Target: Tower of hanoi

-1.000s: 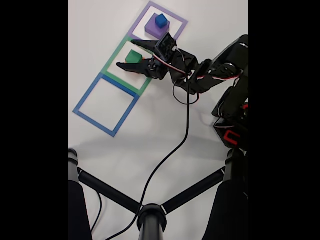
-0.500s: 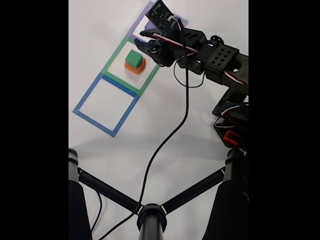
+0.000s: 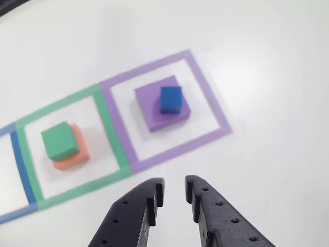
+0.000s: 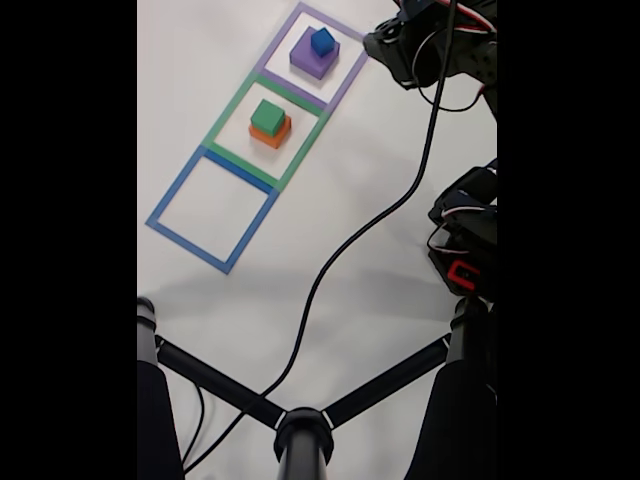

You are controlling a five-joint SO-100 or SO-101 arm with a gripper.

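A green block (image 3: 60, 140) sits on an orange block (image 3: 78, 156) inside the green tape square (image 3: 112, 135). In the purple tape square (image 3: 211, 105) a small blue block (image 3: 170, 99) rests on a purple block (image 3: 152, 114). The fixed view shows the same stacks: green block (image 4: 267, 116) on orange (image 4: 279, 134), blue block (image 4: 322, 41) on purple (image 4: 307, 60). My gripper (image 3: 174, 185) hovers above the table, on the near side of the purple square. Its jaws are slightly open with nothing between them. In the fixed view the gripper (image 4: 374, 42) is at the top right, apart from both stacks.
A blue tape square (image 4: 175, 186) with nothing inside lies beside the green one. A black cable (image 4: 340, 260) runs across the white table from the arm down to a black stand (image 4: 300, 435) at the bottom. The arm's base (image 4: 465, 250) stands at the right.
The gripper let go of the green block on the orange block, then pulled back up and to the right, toward the purple square's corner. Its jaws have narrowed.
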